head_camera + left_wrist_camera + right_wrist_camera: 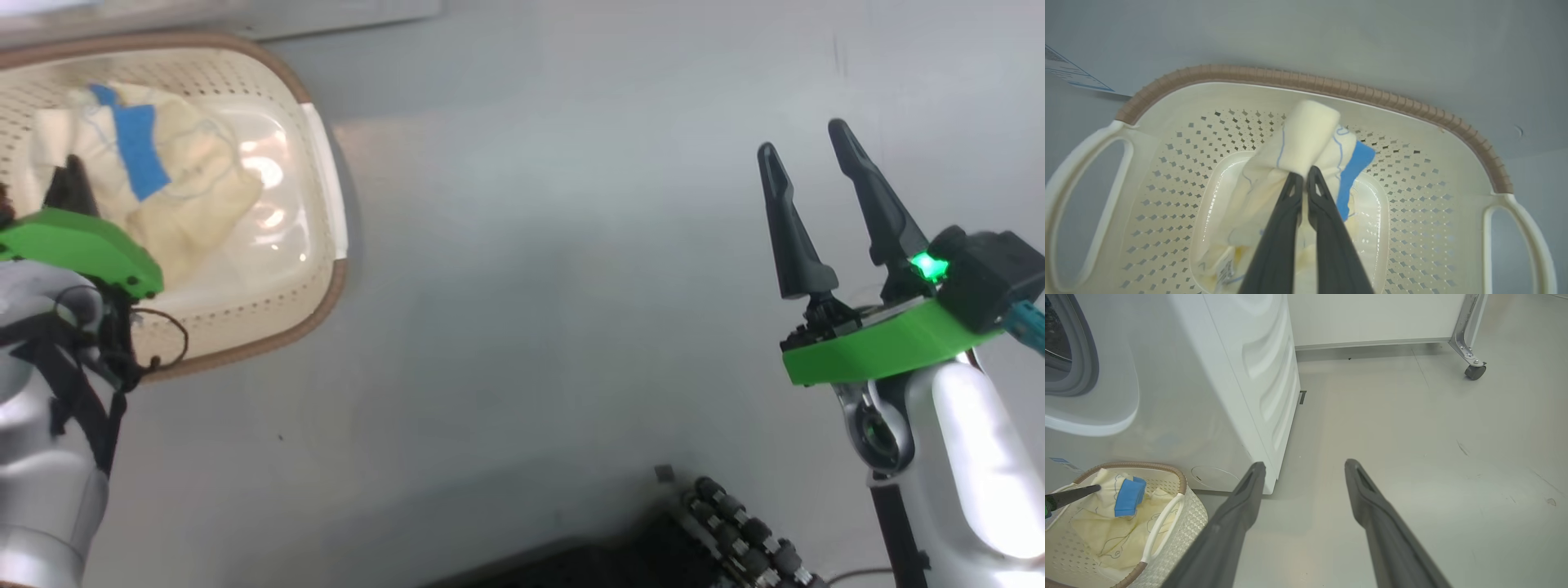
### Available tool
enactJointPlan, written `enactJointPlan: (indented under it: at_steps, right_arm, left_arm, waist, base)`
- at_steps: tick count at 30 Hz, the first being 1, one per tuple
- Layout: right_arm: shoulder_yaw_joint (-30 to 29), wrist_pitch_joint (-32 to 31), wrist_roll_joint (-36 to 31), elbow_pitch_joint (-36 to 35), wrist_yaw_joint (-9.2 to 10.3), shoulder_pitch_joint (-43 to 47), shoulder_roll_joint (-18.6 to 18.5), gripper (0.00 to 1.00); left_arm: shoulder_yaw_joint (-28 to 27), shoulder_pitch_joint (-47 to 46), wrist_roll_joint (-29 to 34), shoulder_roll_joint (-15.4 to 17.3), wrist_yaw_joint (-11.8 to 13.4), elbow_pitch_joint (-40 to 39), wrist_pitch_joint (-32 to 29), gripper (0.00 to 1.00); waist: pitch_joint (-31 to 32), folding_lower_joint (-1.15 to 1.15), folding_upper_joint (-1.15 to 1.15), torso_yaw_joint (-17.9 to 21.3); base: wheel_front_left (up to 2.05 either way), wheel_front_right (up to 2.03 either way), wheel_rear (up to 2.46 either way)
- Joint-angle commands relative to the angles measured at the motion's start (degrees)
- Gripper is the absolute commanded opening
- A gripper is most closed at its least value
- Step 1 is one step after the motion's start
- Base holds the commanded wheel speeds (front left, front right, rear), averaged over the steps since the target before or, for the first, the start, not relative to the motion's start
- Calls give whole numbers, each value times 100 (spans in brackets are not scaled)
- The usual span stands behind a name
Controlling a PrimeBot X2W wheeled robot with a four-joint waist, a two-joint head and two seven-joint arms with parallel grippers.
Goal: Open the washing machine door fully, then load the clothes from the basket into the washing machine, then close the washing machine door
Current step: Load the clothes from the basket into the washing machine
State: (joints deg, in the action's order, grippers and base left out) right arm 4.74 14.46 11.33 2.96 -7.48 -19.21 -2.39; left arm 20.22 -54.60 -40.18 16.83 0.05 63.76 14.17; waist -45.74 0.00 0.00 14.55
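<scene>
Fingers of the left gripper (pixel 1303 173) are clamping together on the clothes (pixel 1306 139) inside the basket (pixel 1306 83), the garment stretching lengthwise along them. The right gripper (pixel 802 136) is holding its fingers wide apart, gripping nothing.

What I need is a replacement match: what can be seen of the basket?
The basket is cream perforated plastic, rounded-rectangular, with a brown ribbed rim band, a white loop handle at each end and a glossy solid bottom. It stands upright on the grey floor before the washing machine. The clothes inside are pinched by the shut left end effector.
</scene>
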Motion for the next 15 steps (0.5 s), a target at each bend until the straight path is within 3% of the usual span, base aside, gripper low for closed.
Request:
enactJointPlan:
  at_steps: [1,7,15]
  right_arm:
    - [23,42,-57,-128,-1,225,-49,100]
    - [-142,-89,-175,-177,-1,481,-49,100]
    - [-227,-219,-132,-148,-1,792,-49,100]
  left_arm:
    - [-140,200,61,183,37,-192,72,0]
    - [-585,1082,532,193,381,-1825,81,0]
    - [-1014,2389,961,178,679,-3340,82,0]
  waist:
    - [308,0,0,-205]
    - [974,0,0,-411]
    - [1787,0,0,-475]
  base:
    - [0,0,0]
    - [0,0,0]
    - [0,0,0]
